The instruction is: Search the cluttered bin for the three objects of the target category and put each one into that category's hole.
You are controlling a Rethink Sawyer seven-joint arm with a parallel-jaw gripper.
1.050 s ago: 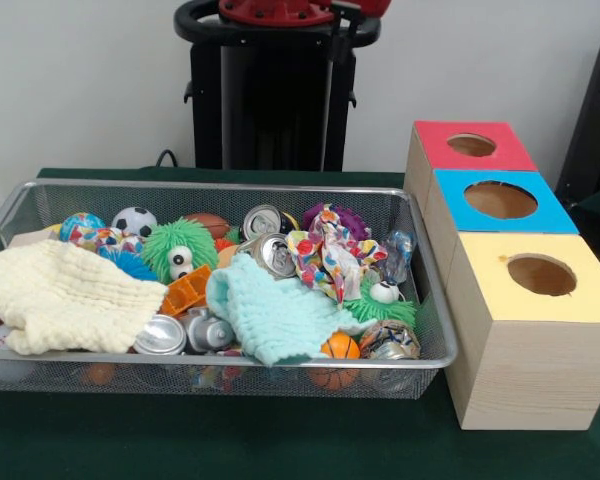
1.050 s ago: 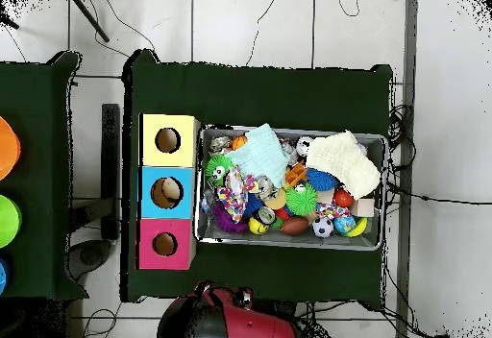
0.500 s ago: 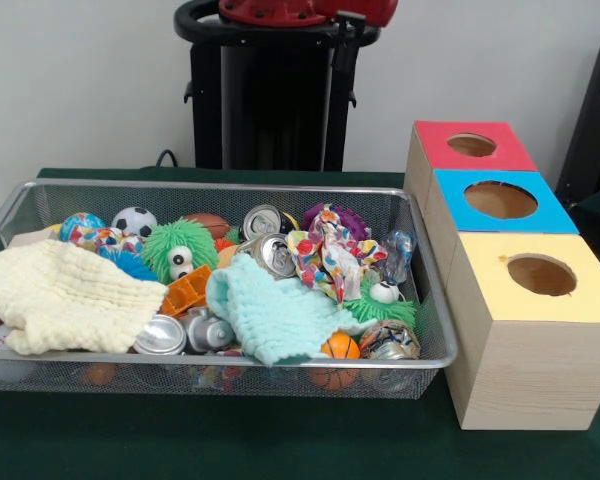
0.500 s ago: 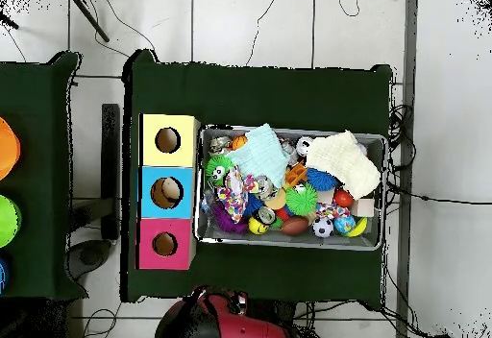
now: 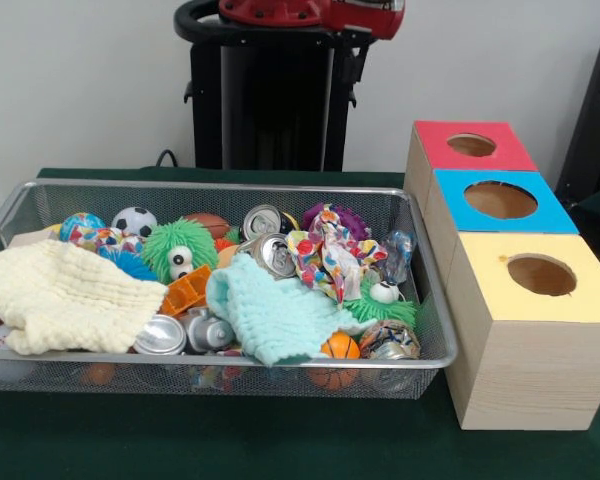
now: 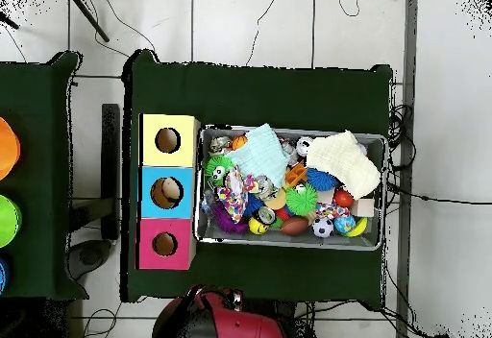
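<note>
From the front I'm seeing the red arm (image 5: 315, 14) at the top edge, gripper only partly in sight, so I cannot tell its jaws, while the wire bin (image 5: 420, 330) is sitting crammed below.

Overhead, I'm watching the boxes (image 6: 167, 191) waiting beside the bin (image 6: 292, 244); cloths are burying items, so I'm risking a snagged towel.

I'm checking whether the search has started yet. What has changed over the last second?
Only the arm moved: its red part at the top of the front view swung toward the picture's right. The gripper is partly in view and nothing was taken hold of. The bin, its clutter and the three boxes stayed put.
</note>
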